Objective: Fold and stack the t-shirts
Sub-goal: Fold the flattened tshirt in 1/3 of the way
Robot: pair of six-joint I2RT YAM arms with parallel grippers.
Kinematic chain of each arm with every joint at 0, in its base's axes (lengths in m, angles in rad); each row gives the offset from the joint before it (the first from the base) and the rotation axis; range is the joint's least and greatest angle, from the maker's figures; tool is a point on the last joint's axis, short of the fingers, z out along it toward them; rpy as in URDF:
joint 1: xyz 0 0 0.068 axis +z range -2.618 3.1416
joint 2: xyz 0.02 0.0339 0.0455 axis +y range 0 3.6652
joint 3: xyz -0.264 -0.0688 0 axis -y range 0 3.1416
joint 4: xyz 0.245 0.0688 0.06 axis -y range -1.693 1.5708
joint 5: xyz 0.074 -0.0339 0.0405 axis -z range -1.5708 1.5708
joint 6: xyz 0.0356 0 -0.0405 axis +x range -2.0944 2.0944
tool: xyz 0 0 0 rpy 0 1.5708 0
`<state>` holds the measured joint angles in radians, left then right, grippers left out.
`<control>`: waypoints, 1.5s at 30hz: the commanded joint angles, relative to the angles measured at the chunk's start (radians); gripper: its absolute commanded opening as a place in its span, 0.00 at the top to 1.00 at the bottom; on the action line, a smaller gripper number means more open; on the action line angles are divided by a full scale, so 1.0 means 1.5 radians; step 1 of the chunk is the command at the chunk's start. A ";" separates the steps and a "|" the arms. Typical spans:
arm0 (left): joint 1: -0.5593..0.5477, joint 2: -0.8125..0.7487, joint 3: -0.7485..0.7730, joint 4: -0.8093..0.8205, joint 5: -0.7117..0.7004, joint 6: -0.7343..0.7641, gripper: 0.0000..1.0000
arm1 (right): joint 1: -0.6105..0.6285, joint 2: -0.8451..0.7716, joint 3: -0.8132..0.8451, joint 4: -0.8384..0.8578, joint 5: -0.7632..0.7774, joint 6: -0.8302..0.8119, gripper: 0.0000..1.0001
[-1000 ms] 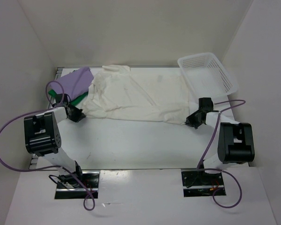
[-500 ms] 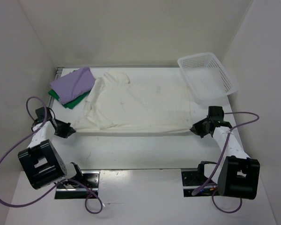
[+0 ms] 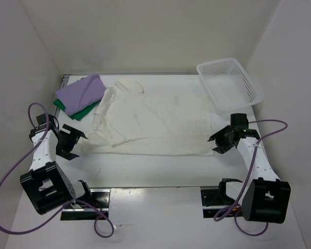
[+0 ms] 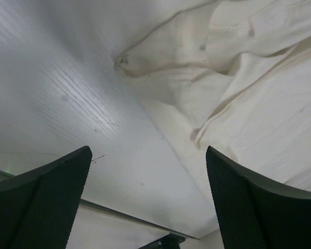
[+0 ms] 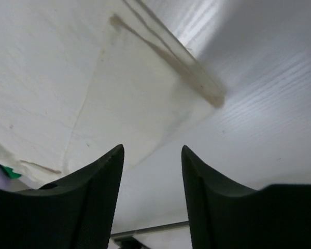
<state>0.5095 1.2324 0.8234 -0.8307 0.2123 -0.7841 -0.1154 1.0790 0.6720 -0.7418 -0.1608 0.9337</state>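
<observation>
The cream t-shirt [image 3: 155,124] lies spread flat across the middle of the table, its lower hem toward the right. The lavender t-shirt [image 3: 83,90] lies folded on the green t-shirt [image 3: 82,112] at the back left. My left gripper [image 3: 74,142] is open just left of the cream shirt's near left corner, not touching it. In the left wrist view the cream shirt [image 4: 243,78] lies beyond the empty left gripper [image 4: 147,151]. My right gripper [image 3: 216,143] is open at the shirt's near right corner. In the right wrist view the cream cloth [image 5: 67,72] lies ahead of the empty right gripper [image 5: 152,149].
A white mesh basket [image 3: 245,78] stands at the back right, close behind the right arm. White walls enclose the table on three sides. Bare tabletop [image 3: 145,168] runs between the shirt's near edge and the arm bases. Purple cables loop beside both arms.
Both grippers were shut on the cream shirt's near corners, pulling it taut toward the arms. Now both have opened and let go, and the shirt has settled flat.
</observation>
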 commanded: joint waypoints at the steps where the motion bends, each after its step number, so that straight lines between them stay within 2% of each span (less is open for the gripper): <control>1: -0.007 0.002 0.067 0.000 0.015 0.018 0.04 | 0.018 -0.014 0.097 -0.033 0.030 -0.034 0.43; 2: -0.027 0.009 0.095 0.016 0.032 0.026 0.14 | 0.026 -0.006 0.112 -0.033 0.042 -0.046 0.38; 3: -0.047 0.009 0.101 0.066 0.054 0.026 0.29 | 0.026 -0.006 0.132 -0.033 0.054 -0.062 0.36; 4: -0.066 0.017 0.101 0.085 0.079 0.026 0.49 | 0.034 -0.006 0.168 -0.033 0.054 -0.062 0.36; 5: -0.104 0.017 0.101 0.107 0.088 0.016 0.78 | 0.034 0.003 0.182 -0.019 0.054 -0.073 0.36; 7: -0.148 0.005 0.077 0.174 0.095 -0.001 0.92 | 0.043 0.015 0.202 -0.005 0.035 -0.087 0.35; 8: -0.176 -0.005 0.066 0.195 0.095 -0.010 0.99 | 0.063 0.015 0.202 0.040 0.020 -0.093 0.39; 9: -0.238 -0.012 0.055 0.229 0.087 -0.026 1.00 | 0.070 0.024 0.202 0.062 -0.017 -0.093 0.48; 11: -0.297 -0.012 0.017 0.254 0.065 -0.049 1.00 | 0.080 0.042 0.169 0.105 -0.047 -0.093 0.75; 12: -0.337 -0.012 -0.001 0.285 0.065 -0.076 1.00 | 0.102 0.054 0.160 0.134 -0.055 -0.093 1.00; 15: -0.369 -0.005 -0.064 0.349 0.065 -0.124 0.99 | 0.180 0.091 0.138 0.179 -0.061 -0.093 1.00; 16: -0.377 -0.005 -0.072 0.360 0.058 -0.135 0.94 | 0.199 0.109 0.138 0.180 -0.062 -0.093 1.00; 17: -0.387 -0.005 -0.078 0.369 0.058 -0.144 0.88 | 0.220 0.115 0.138 0.189 -0.051 -0.093 1.00; 18: -0.387 0.001 -0.085 0.377 0.040 -0.152 0.72 | 0.248 0.115 0.138 0.189 -0.051 -0.093 1.00; 19: -0.387 0.001 -0.085 0.383 0.028 -0.168 0.63 | 0.258 0.115 0.131 0.198 -0.051 -0.093 0.98; 22: -0.387 0.007 -0.098 0.396 -0.010 -0.197 0.52 | 0.264 0.105 0.102 0.210 -0.045 -0.093 0.92; 25: -0.387 -0.002 -0.124 0.402 -0.038 -0.236 0.52 | 0.264 0.086 0.096 0.199 -0.045 -0.111 0.88; 30: -0.387 -0.017 -0.151 0.382 -0.063 -0.281 0.66 | 0.264 0.061 0.082 0.187 -0.039 -0.111 0.87; 32: -0.387 -0.035 -0.171 0.376 -0.072 -0.289 0.69 | 0.264 0.052 0.082 0.187 -0.039 -0.111 0.85; 37: -0.387 -0.041 -0.215 0.402 -0.080 -0.325 0.69 | 0.264 0.058 0.082 0.181 -0.055 -0.117 0.85; 45: -0.387 -0.013 -0.202 0.425 -0.089 -0.331 0.67 | 0.264 0.058 0.082 0.181 -0.061 -0.130 0.85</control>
<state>-0.0685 1.1942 0.5007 -0.2371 0.1009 -1.2617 0.2817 1.1828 0.7963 -0.4934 -0.2443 0.7631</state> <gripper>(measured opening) 0.323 0.145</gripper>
